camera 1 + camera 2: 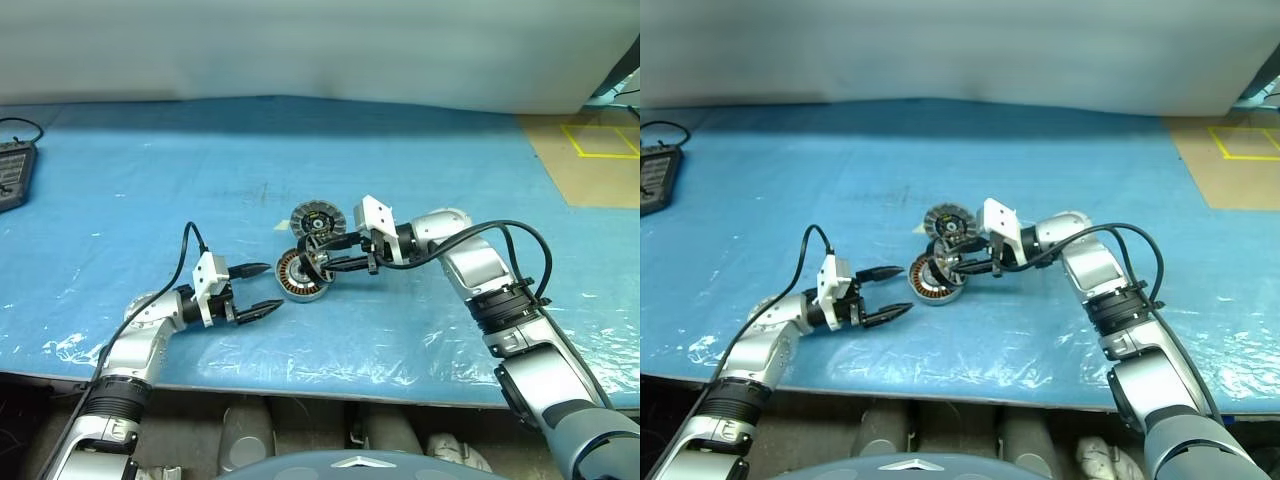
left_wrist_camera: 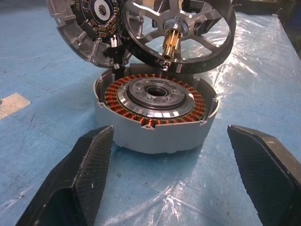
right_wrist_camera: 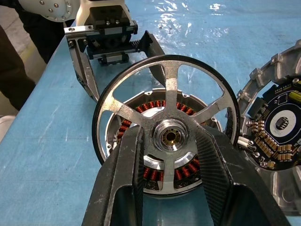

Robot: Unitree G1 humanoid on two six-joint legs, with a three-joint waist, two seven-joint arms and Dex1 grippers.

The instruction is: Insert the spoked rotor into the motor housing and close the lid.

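Blue-covered bench (image 1: 420, 150): our right gripper (image 3: 167, 141) jaws clamp spoked rotor (image 3: 167, 127), tilted over motor housing (image 2: 155, 110); lid (image 1: 317, 219) just behind; left gripper (image 1: 262, 290) jaws spread, empty.

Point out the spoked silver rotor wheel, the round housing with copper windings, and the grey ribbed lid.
spoked silver rotor wheel (image 3: 170, 96), right wrist view, upper spoke.
round housing with copper windings (image 2: 141, 136), left wrist view, outer wall.
grey ribbed lid (image 1: 303, 213), left eye view, ribbed rim.

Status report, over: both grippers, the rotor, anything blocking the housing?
Right gripper shut on spoked rotor, tilted just above motor housing. Left gripper open, empty, beside housing. Lid propped behind housing; bore unobstructed.
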